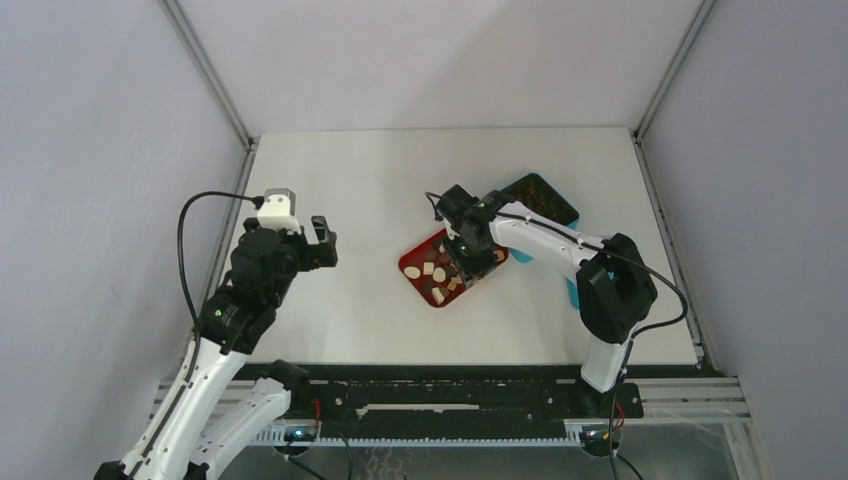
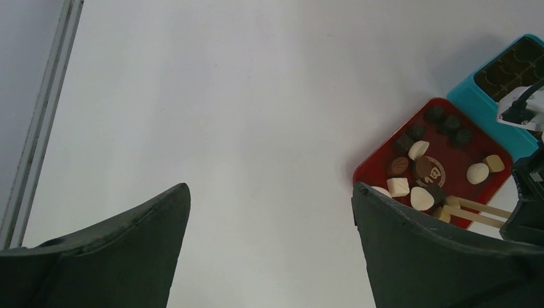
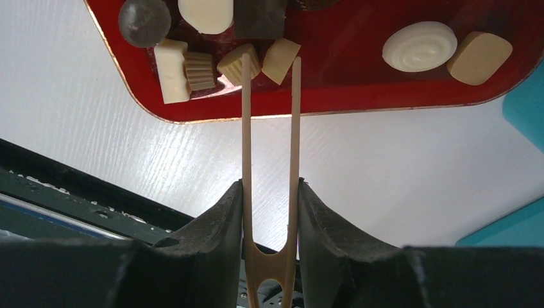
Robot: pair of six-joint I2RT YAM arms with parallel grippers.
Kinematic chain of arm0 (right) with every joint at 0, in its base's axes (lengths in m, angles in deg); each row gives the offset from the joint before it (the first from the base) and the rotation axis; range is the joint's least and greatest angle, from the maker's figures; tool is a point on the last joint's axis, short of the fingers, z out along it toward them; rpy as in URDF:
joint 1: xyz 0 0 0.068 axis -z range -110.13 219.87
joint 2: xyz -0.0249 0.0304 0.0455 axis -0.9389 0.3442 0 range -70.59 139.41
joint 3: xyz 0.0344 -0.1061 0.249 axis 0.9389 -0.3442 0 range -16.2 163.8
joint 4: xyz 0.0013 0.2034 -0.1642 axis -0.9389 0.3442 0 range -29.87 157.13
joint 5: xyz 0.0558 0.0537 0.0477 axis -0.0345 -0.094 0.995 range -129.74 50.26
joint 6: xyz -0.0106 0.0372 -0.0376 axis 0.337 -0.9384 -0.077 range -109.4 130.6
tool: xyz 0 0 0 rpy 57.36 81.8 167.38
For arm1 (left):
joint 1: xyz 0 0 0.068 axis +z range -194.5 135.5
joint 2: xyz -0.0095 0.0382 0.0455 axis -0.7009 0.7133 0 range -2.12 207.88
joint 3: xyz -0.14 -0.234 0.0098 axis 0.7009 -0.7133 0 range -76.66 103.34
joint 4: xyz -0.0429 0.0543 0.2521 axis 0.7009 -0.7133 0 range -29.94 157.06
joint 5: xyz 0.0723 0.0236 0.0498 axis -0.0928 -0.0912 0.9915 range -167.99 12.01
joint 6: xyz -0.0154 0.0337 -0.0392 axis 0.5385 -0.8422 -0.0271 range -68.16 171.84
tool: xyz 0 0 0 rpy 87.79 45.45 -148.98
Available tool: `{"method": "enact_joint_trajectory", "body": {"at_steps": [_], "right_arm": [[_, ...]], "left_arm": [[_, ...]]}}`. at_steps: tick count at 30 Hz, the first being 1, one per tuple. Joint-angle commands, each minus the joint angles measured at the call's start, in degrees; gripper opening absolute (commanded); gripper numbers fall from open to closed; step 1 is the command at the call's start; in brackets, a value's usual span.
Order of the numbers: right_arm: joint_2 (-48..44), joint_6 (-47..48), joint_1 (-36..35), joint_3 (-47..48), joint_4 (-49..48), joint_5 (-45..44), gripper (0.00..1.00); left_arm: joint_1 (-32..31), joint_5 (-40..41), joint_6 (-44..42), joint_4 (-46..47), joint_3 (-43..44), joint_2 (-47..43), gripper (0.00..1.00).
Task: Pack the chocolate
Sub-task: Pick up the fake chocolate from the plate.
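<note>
text: none legible | mark: pale stamp on top of a round dark chocolate [image 2: 428, 171] | place: near the middle of the red tray [image 2: 454, 160] | reading: too small to make out

The chocolate [image 2: 428, 170] is seen as many small loose pieces lying in a red tray [image 2: 457, 163] on the desk. In the left wrist view, dark blocks [image 2: 451, 123] are grouped toward the tray's 12 o'clock, and a cream oval [image 2: 478, 173] and a tan block [image 2: 494, 163] are set together at 3 o'clock. In the right wrist view, a white bar [image 3: 171, 70] and a ridged tan cup [image 3: 200, 70] are touching at 10 o'clock.
</note>
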Motion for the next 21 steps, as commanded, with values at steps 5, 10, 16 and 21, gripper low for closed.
{"method": "enact_joint_trajectory", "body": {"at_steps": [5, 10, 16, 21], "right_arm": [[2.56, 0.39, -0.32, 1.83, 1.19, -2.04, 0.39], [2.7, -0.02, -0.15, 1.76, 1.11, -4.05, 0.37], [2.53, 0.01, 0.02, 2.15, 0.05, -5.18, 0.3], [1.62, 0.27, 0.36, 2.37, -0.53, -5.12, 0.15]], "left_arm": [[0.63, -1.58, -0.68, 1.78, -1.38, -0.05, 1.0], [0.63, -2.07, -0.5, 1.89, -1.48, -0.19, 1.0], [0.7, -2.33, -0.32, 2.0, -1.49, -0.19, 1.0], [0.72, -2.42, -0.23, 1.98, -1.54, -0.29, 1.0]]}}
